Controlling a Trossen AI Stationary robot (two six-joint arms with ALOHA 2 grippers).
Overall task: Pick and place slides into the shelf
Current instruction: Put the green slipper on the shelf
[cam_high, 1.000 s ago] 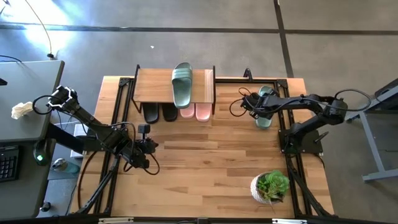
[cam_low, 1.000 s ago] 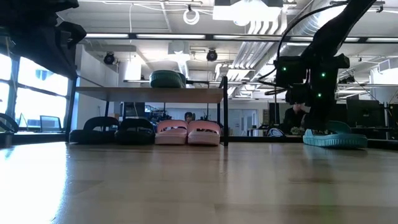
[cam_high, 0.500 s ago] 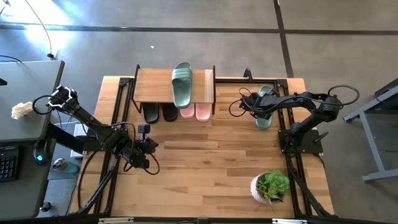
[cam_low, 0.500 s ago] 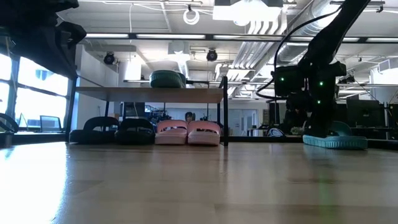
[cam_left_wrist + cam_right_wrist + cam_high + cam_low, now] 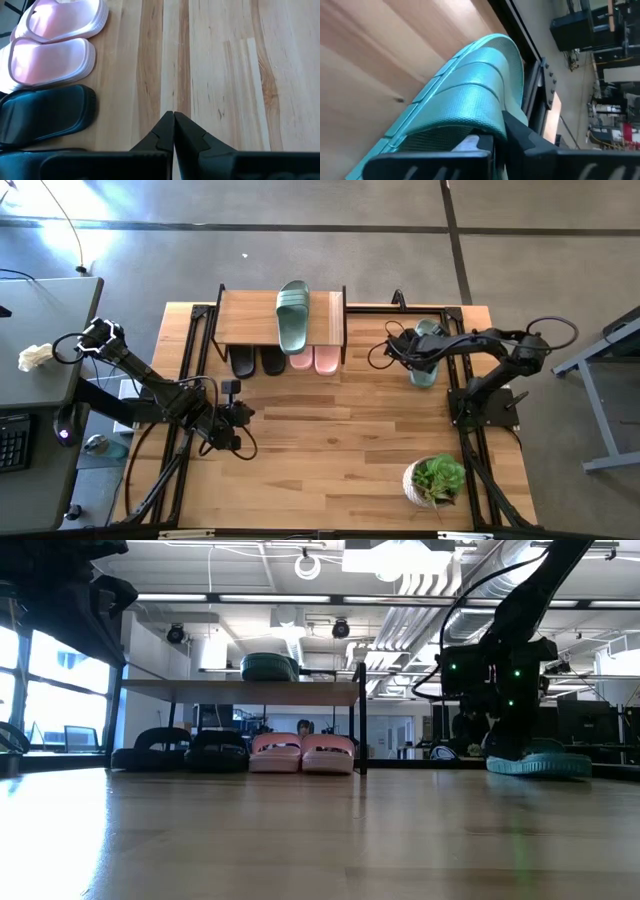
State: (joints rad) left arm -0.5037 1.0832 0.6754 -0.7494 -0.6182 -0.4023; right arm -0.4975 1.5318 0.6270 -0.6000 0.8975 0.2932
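Note:
One sage green slide (image 5: 293,315) lies on the shelf's plank top (image 5: 245,320). The black pair (image 5: 258,361) and the pink pair (image 5: 313,360) stand on the table under the shelf. A second green slide (image 5: 427,370) lies on the table at the far right, with its sole on the wood (image 5: 540,765). My right gripper (image 5: 416,352) is down on it and shut on its ribbed strap. My left gripper (image 5: 173,119) is shut on nothing, near the table's left side (image 5: 243,414), in front of the black slides (image 5: 45,112). My right gripper pinches the green slide's ribbed strap at its edge (image 5: 492,122). One finger (image 5: 525,137) lies over the strap's outside, and the other seems to be under it. The fingers come from above. The slide's sole rests on the table.
A potted plant (image 5: 436,480) stands near the table's front right corner. Black frame rails (image 5: 190,380) run along the table's left, right and far edges. Bare wood (image 5: 330,440) lies between the shelf and the front edge.
My right gripper has come down onto the green slide at the far right and shifted a little toward the table's left. The slide has stayed on the table.

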